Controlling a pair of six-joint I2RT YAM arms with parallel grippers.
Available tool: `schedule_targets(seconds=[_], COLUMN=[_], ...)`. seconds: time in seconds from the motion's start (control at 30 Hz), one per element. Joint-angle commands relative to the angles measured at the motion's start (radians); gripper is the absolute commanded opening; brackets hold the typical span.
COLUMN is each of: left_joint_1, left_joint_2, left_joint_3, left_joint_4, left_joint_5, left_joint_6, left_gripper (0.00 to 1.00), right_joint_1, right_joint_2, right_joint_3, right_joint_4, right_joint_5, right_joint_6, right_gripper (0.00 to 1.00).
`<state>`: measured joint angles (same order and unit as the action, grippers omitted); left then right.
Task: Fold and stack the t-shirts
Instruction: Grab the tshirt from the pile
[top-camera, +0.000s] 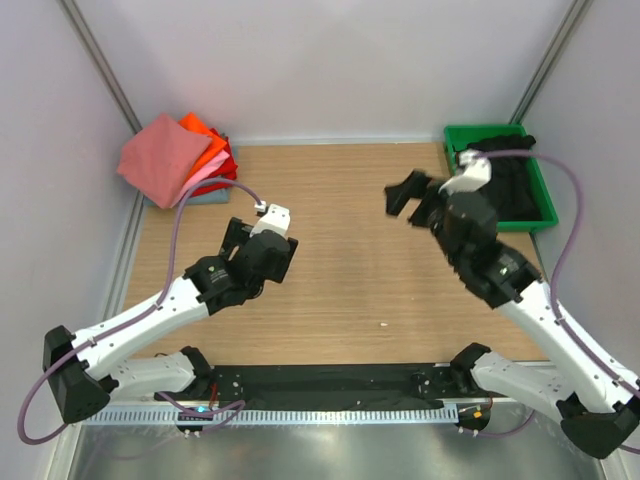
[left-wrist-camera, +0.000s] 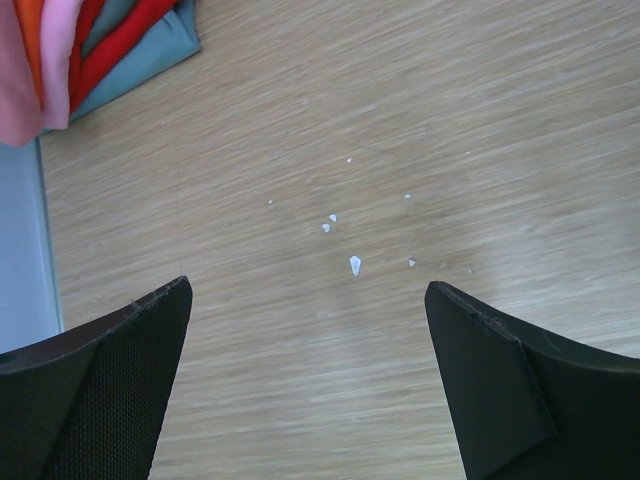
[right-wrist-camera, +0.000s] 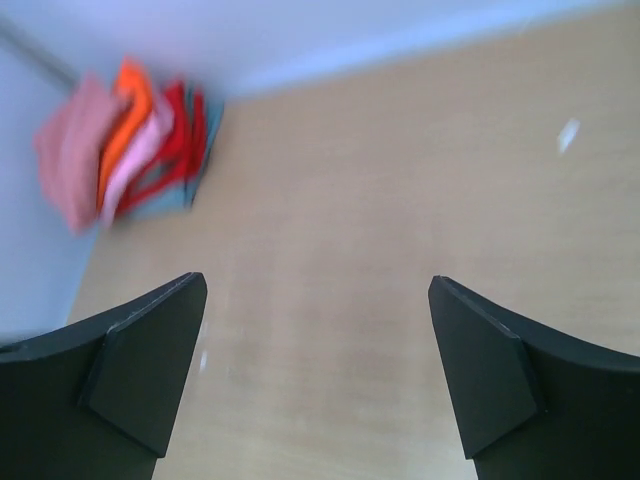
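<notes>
Left claw (left-wrist-camera: 310, 300) and right claw (right-wrist-camera: 318, 290) both gape empty. Black t-shirt (top-camera: 515, 190) lies bunched inside the green tray (top-camera: 470, 130); a shallow pinch there could drag the tray or drop cloth.

table (top-camera: 350, 260): wood-grain top, matt, few pale flecks; folded t-shirts (top-camera: 178, 158): soft matt cloth; black t-shirt (top-camera: 515, 190): matt cloth; tray (top-camera: 487, 129): smooth green plastic; left gripper (left-wrist-camera: 308, 295): matt black plastic, fine mesh texture on one finger; near-edge sheet (top-camera: 300, 455): brushed metal
</notes>
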<state>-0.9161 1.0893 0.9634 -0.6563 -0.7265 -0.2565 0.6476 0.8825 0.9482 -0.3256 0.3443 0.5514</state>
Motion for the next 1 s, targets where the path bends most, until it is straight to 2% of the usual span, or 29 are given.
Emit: schedule_targets(seconds=[0.0, 0.03, 0.1, 0.13, 0.17, 0.23, 0.37, 0.5, 0.63, 0.73, 0.87, 0.97], left_joint_1=[-0.004, -0.004, -0.004, -0.004, -0.004, -0.004, -0.004, -0.004, -0.004, -0.003, -0.003, -0.003], left_joint_2=[0.007, 0.004, 0.000, -0.003, -0.002, -0.002, 0.000, 0.007, 0.017, 0.026, 0.035, 0.040], left_joint_3=[0.046, 0.046, 0.043, 0.043, 0.043, 0.044, 0.044, 0.044, 0.046, 0.047, 0.049, 0.049], left_joint_4=[-0.022, -0.026, -0.025, -0.026, -0.026, -0.026, -0.028, -0.028, -0.028, -0.029, -0.029, -0.029], left_joint_5=[-0.054, -0.057, -0.059, -0.059, -0.057, -0.053, -0.037, -0.033, -0.036, -0.034, -0.027, -0.025], left_joint_6=[-0.023, -0.026, -0.026, -0.027, -0.026, -0.026, -0.021, -0.013, -0.009, -0.009, -0.007, -0.007], left_gripper=[1.00, 1.00, 1.00, 1.00, 1.00, 1.00, 1.00, 1.00, 1.00, 1.00, 1.00, 1.00], right_joint_1=[-0.123, -0.191, -0.346, -0.470, -0.515, -0.616, -0.729, -0.764, -0.770, -0.772, -0.772, -0.776], right_joint_2=[0.129, 0.216, 0.288, 0.361, 0.396, 0.488, 0.753, 0.924, 1.065, 1.154, 1.196, 1.202], right_joint_3=[0.233, 0.274, 0.381, 0.408, 0.460, 0.524, 0.717, 0.839, 0.925, 0.968, 0.957, 0.925], right_joint_4=[-0.237, -0.248, -0.276, -0.276, -0.280, -0.296, -0.337, -0.331, -0.345, -0.346, -0.326, -0.302], right_joint_5=[0.386, 0.346, 0.164, 0.109, 0.025, -0.008, -0.151, -0.270, -0.297, -0.303, -0.275, -0.272], right_joint_6=[-0.249, -0.269, -0.277, -0.277, -0.277, -0.269, -0.245, -0.240, -0.245, -0.240, -0.228, -0.219], right_gripper=[0.99, 1.00, 1.00, 1.00, 1.00, 1.00, 0.98, 0.94, 0.92, 0.86, 0.79, 0.79])
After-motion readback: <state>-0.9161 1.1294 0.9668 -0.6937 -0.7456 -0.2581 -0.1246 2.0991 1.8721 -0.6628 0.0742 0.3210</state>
